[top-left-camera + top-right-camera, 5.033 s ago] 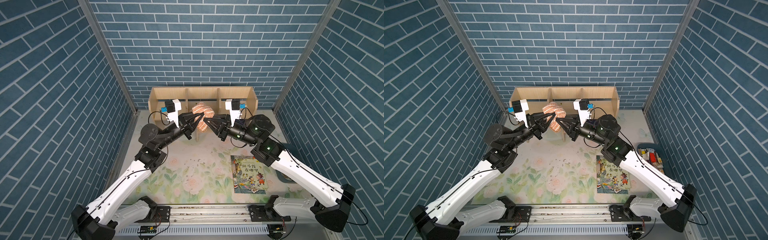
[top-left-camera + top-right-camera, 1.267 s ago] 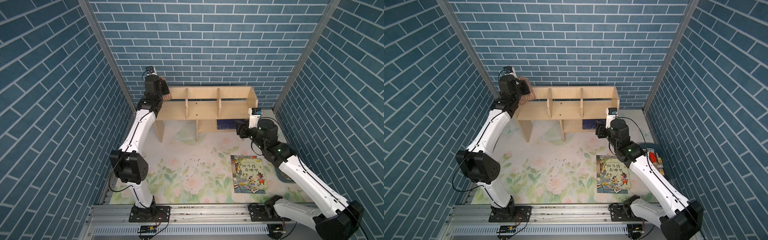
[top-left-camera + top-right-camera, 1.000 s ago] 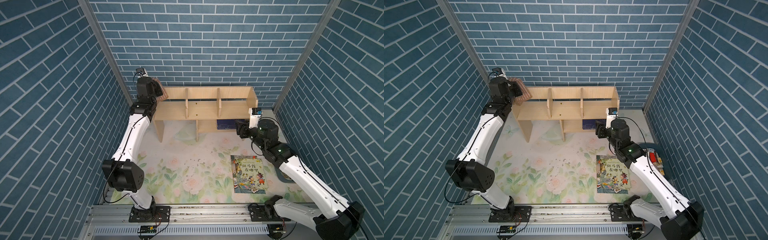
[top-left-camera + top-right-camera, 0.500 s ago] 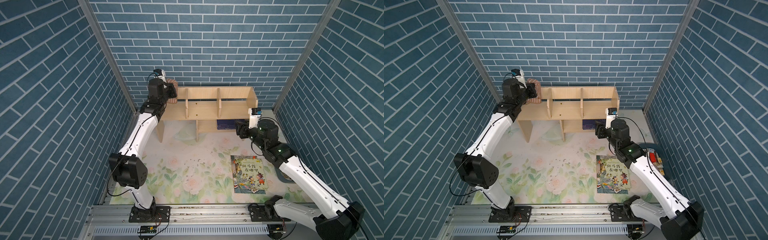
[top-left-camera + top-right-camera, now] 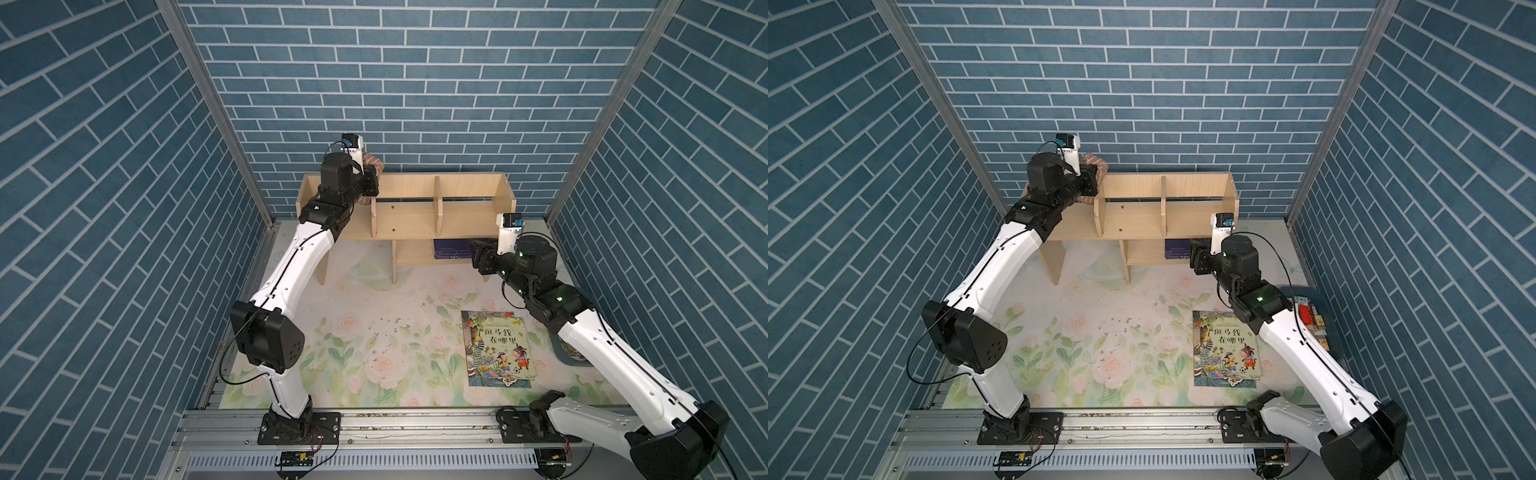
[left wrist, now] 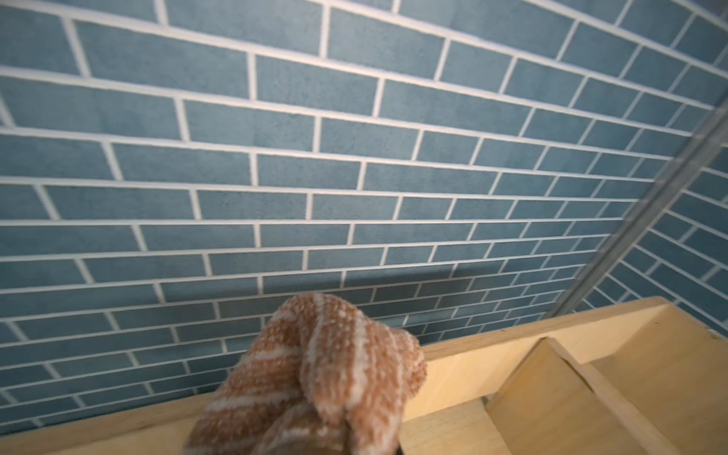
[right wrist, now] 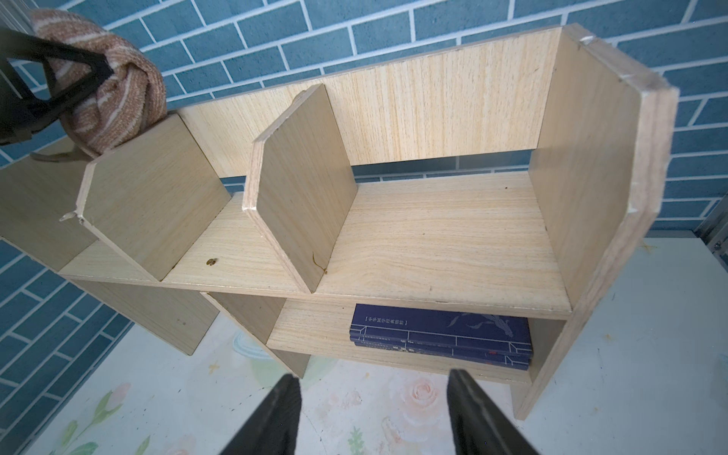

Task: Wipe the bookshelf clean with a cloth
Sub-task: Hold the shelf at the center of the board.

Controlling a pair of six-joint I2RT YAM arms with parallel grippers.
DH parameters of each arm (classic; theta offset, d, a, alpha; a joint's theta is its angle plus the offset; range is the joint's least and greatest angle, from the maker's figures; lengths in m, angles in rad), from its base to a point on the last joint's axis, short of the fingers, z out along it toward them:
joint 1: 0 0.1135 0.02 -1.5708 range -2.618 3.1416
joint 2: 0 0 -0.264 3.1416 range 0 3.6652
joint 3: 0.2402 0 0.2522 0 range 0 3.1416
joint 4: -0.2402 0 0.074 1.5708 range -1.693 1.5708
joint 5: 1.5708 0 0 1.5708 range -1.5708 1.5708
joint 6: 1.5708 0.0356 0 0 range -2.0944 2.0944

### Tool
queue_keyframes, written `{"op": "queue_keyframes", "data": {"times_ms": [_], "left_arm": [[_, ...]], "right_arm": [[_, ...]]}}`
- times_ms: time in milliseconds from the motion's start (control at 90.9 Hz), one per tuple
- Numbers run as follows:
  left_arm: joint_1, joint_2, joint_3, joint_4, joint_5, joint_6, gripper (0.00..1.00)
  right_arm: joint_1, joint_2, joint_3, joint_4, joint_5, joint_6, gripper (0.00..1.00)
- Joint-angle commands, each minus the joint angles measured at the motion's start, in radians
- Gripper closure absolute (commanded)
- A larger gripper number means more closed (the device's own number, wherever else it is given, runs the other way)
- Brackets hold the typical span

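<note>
In both top views, your left end effector is clamping the tan-and-cream striped cloth at the back left of the pale-wood bookshelf. Left wrist view: the cloth is bulging over the back panel, risking a snag. Right wrist view: your right end effector is hanging open, empty, before the lower cubby; a hard wipe could be shoving the unbraced shelf.
</note>
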Motion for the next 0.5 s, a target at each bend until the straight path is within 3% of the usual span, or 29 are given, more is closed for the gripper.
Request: {"op": "queue_keyframes", "data": {"times_ms": [0,198,385,484], "left_arm": [[0.071,-0.071,-0.045,-0.020,-0.122,-0.017,1.00],[0.161,-0.215,-0.223,0.063,-0.180,-0.082,1.00],[0.173,-0.303,-0.313,0.129,-0.021,-0.093,1.00],[0.173,-0.331,-0.302,0.085,-0.048,-0.128,1.00]], "right_arm": [[-0.001,0.004,0.002,0.010,-0.007,0.027,0.38],[0.000,0.079,0.042,-0.028,-0.006,0.025,0.38],[0.021,0.136,0.087,-0.028,-0.060,0.016,0.37],[0.031,0.174,0.111,-0.038,-0.086,-0.014,0.35]]}}
